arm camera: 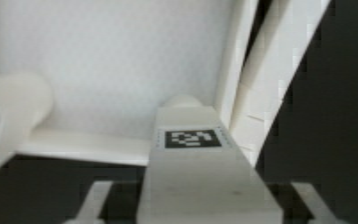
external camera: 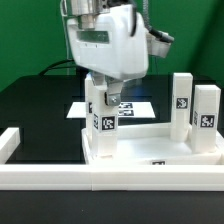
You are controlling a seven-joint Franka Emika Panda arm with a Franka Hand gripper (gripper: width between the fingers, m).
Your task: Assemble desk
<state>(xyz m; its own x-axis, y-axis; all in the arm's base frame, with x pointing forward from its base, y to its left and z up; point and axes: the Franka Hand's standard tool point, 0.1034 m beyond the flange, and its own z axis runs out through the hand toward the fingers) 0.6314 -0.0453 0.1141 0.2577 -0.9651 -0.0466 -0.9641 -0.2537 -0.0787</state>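
A tagged leg [external camera: 102, 112] is straddled by the end effector [external camera: 110, 100] above the tabletop panel [external camera: 150, 150]; it is clenched.

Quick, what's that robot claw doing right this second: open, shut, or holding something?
Gripper: jaws around the top of a short white square plastic leg with a black-and-white tag; they are clamped on it.
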